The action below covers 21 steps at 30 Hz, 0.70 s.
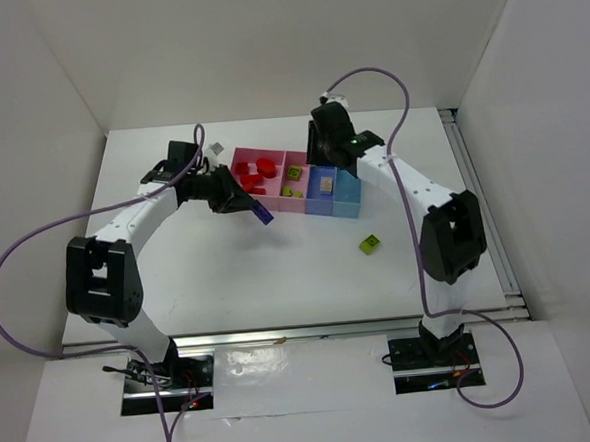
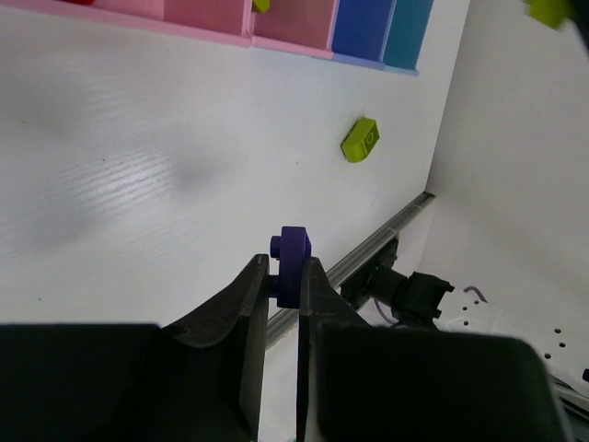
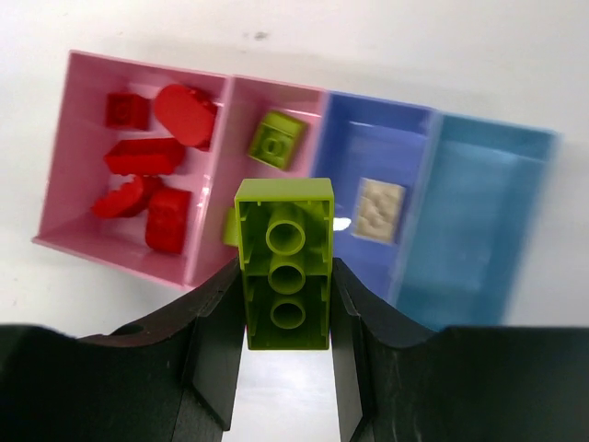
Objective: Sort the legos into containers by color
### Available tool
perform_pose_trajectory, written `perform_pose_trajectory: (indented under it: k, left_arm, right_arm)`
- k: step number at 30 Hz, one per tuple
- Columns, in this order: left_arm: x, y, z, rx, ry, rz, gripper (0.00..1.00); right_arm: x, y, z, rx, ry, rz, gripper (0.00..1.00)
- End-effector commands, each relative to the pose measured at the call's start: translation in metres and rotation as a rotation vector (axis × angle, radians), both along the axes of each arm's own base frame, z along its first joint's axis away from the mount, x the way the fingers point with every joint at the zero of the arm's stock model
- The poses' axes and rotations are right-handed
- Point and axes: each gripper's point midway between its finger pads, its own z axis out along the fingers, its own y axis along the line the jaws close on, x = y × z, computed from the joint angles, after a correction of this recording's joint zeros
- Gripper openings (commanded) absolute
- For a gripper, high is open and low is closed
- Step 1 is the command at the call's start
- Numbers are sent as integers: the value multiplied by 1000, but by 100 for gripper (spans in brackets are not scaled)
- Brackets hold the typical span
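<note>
Lime brick (image 3: 282, 276) partly hides narrower pink bin (image 3: 247, 120).

the yellow-green brick (image 3: 283, 262) is looking like smooth, hard plastic with a soft sheen, and its underside tubes are catching the light. the right gripper (image 3: 283, 287) is showing matt black plastic fingers (image 3: 216, 350). the red bricks (image 3: 147, 155) are gleaming glossy inside the wide pink bin (image 3: 81, 184), whose plastic walls are looking smooth and satin. the blue bin (image 3: 368, 147) is reflecting a small bright highlight off its floor, and the light blue bin (image 3: 479, 221) is looking slightly translucent. the cream piece (image 3: 380, 209) is appearing bumpy and dull. the white table (image 2: 138, 166) is showing a fine lined grain, semi-matt. the purple brick (image 2: 293, 262) is looking like smooth plastic. the metal rail (image 1: 332, 328) is shining.
</note>
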Motion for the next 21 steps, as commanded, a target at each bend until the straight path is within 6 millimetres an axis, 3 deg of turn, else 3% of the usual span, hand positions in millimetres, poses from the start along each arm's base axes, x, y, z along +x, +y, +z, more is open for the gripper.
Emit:
perform_pose_trajectory:
  k: [1, 4, 5, 9, 11, 13, 15, 16, 18, 20, 21]
  left_arm:
    - [4, 13, 30, 51, -106, 21, 0]
    - [0, 19, 39, 83, -142, 32, 0]
    - [-1, 21, 36, 100, -138, 33, 0]
    - [-7, 26, 34, 107, -130, 36, 0]
    - [-9, 26, 30, 109, -119, 35, 0]
    - [-8, 30, 34, 108, -128, 45, 0]
    - [-8, 30, 34, 108, -128, 45, 0]
    - [-8, 30, 37, 106, -137, 46, 0]
    - [-8, 31, 36, 113, -138, 51, 0]
    - [-8, 31, 36, 117, -144, 46, 0]
    - [-8, 31, 36, 117, -144, 46, 0]
  right_arm:
    - [15, 42, -11, 37, -1, 107, 23]
    - [25, 56, -25, 51, -13, 125, 24]
    - [31, 58, -24, 59, -18, 110, 24]
    - [44, 72, -51, 52, 11, 113, 28]
    - [47, 83, -51, 59, -1, 125, 30]
    - [50, 84, -62, 48, 19, 125, 46]
    - [51, 87, -55, 37, 10, 116, 64]
    - [51, 84, -62, 28, 24, 97, 76]
    - [48, 76, -57, 5, 9, 52, 79]
    - [43, 63, -28, 21, -61, 6, 79]
    - [34, 48, -38, -6, -55, -39, 79]
